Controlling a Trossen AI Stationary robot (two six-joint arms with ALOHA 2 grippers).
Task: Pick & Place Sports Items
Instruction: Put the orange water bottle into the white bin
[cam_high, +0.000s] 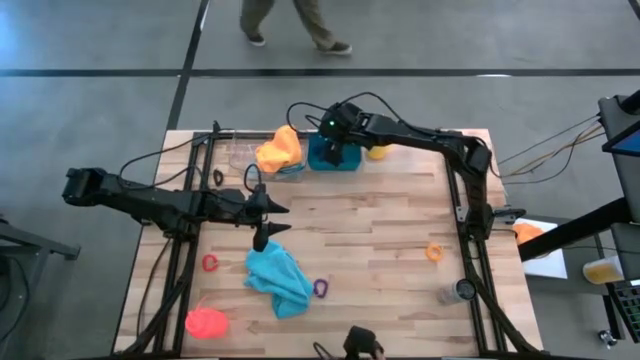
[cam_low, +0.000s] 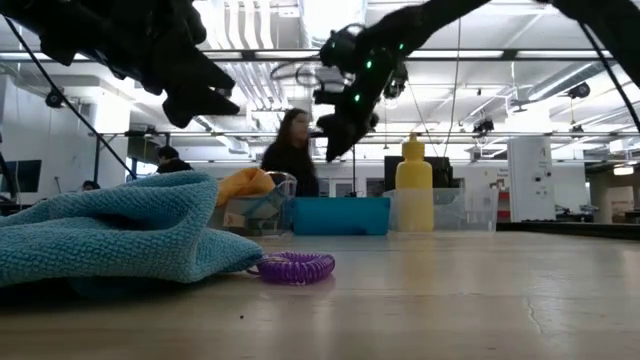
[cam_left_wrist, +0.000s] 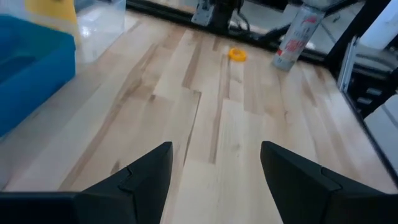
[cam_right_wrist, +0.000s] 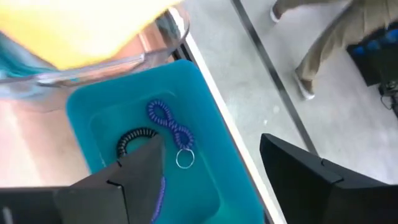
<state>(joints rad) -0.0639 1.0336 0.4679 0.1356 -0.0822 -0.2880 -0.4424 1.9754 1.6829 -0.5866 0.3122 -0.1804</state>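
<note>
Beneath the right gripper, its own dark fingers cover part of the black coil and a purple ring in the teal bin. The orange cloth beyond is blurred and cut off.

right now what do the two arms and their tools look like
Both arms are dark, slim, jointed links with black cables looping off them. The left tool ends in two pointed black fingers, flat and wedge-shaped. The right tool has the same matte black fingers, and small green lights glow on its wrist.
</note>
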